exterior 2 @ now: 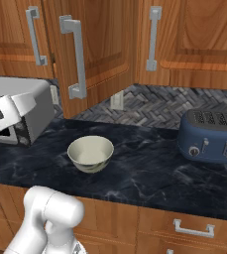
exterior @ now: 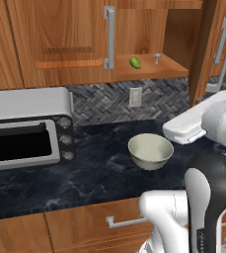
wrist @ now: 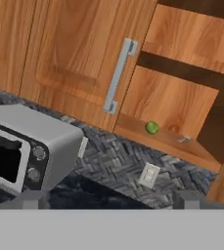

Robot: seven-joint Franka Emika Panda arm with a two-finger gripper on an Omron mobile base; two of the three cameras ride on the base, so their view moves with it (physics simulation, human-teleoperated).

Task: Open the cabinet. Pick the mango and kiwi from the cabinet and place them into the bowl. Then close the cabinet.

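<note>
Dark marbled stone makes up the desk (exterior: 85,173), with red-brown wood above and below it. At the far left, a silver toaster oven (exterior: 28,128) is seen standing on the desk. Further right, the bowl (exterior: 150,151) is seen sitting bare and upright near the middle of the desk. Up at about twelve o'clock from the bowl, the cabinet (exterior: 149,34) is seen with its right door (exterior: 203,49) swung open and its left door shut. On its low shelf the mango (exterior: 135,62) is lying, bright green, with a small grey thing just beside it at three o'clock that is too small to name. The kiwi cannot be made out. Furthest right, a blue toaster (exterior 2: 211,136) is seen on the desk.

The gripper (wrist: 108,197) is pointed up at the shelf, well apart from the fruit, and its jaws are spread wide with nothing between them.

Trouble could come from the open door, which might be bumped by the arm on the way in. The round mango might also be nudged and rolled deeper or off the shelf edge.
</note>
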